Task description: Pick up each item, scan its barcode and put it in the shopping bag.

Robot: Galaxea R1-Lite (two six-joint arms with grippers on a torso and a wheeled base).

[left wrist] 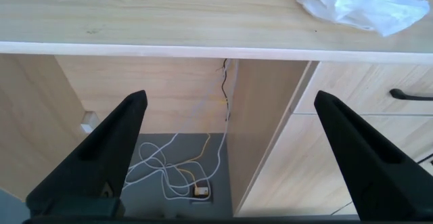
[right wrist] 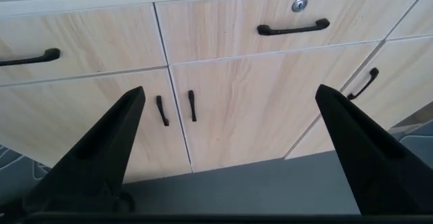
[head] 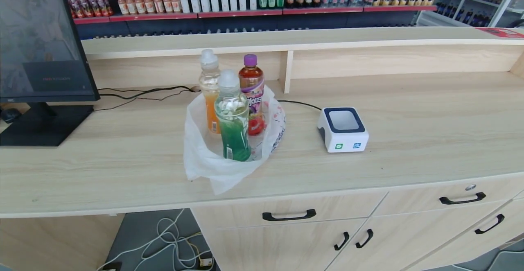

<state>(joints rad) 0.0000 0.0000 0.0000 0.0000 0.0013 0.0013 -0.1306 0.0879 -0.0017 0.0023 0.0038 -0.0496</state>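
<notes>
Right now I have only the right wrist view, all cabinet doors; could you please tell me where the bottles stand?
Observer: The green bottle, orange bottle and purple-capped bottle stand upright in the shopping bag on the counter.
Operator: Thank you; where is the scanner?
Observer: The scanner sits on the counter, to the robot's right of the bag, apart from it.
Operator: Is the left gripper open?
Observer: Yes, the left gripper is open and empty, in front of the counter.
</notes>
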